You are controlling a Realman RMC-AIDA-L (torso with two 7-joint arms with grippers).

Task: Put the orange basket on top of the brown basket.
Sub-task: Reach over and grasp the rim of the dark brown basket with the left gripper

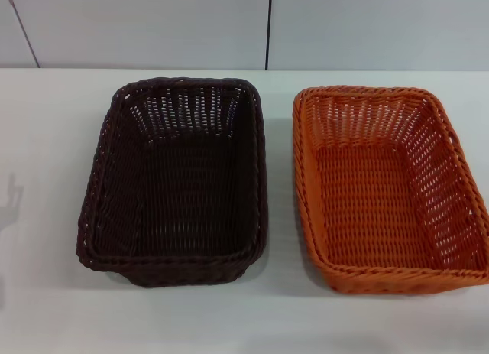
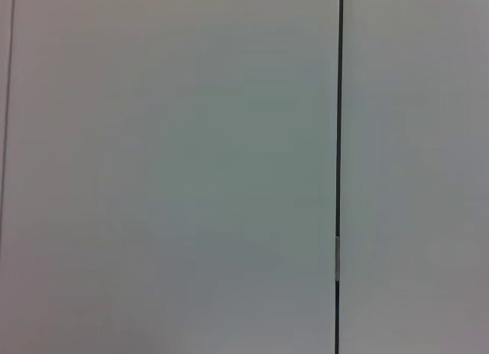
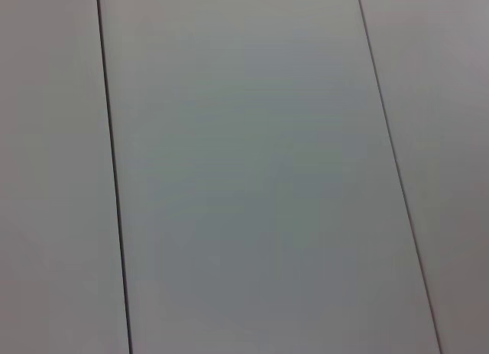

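Observation:
The orange basket [image 1: 390, 187] stands upright on the white table [image 1: 46, 216] at the right in the head view. The brown basket [image 1: 177, 178] stands upright to its left, a narrow gap between them. Both baskets are empty. Neither gripper nor arm shows in the head view. The left wrist view and the right wrist view show only pale wall panels with dark seams.
A pale panelled wall [image 1: 153, 25] runs along the table's far edge. A faint shadow [image 1: 11, 201] falls on the table at the far left. The orange basket reaches the head view's right edge.

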